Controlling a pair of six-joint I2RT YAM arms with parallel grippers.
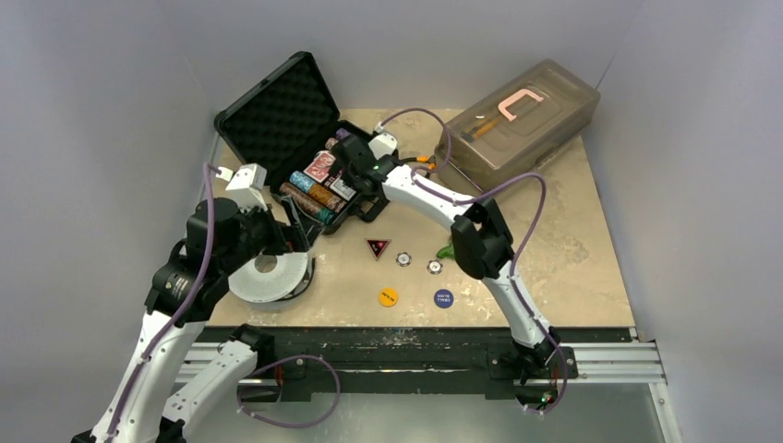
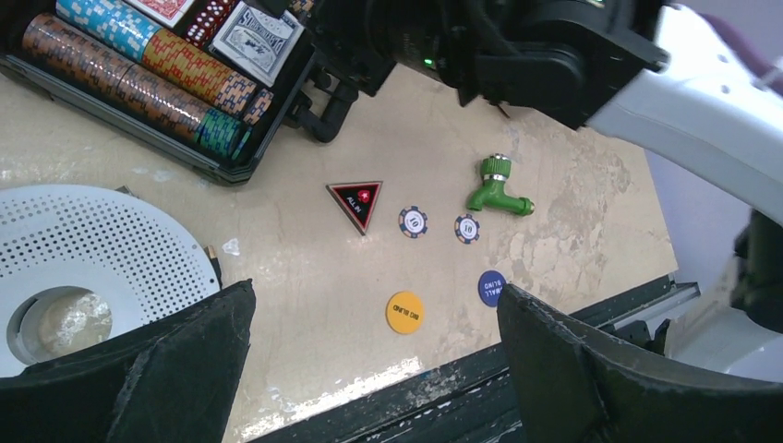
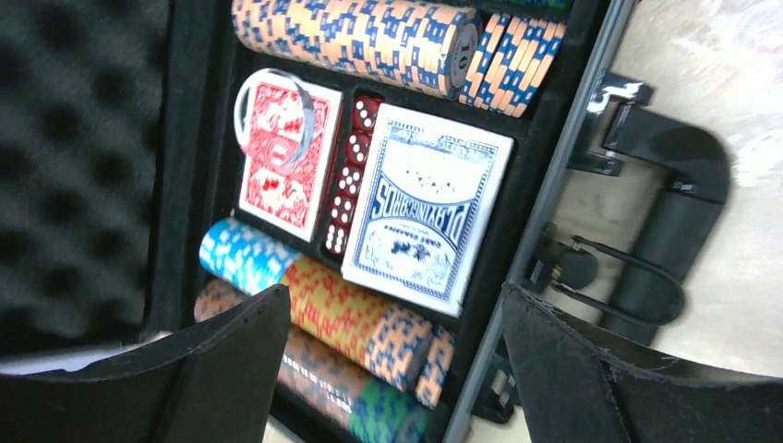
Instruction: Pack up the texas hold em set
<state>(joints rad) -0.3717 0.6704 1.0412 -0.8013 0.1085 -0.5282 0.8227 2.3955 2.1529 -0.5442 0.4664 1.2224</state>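
my right gripper hangs over the open black case at the table's far left, fingers spread wide and holding nothing. the blue deck lies in the tray beside the dice. my left gripper gapes wide, empty, high above the white disc.

There were one case, two decks, two loose chips, two buttons, one triangle marker, one faucet and one grey box.
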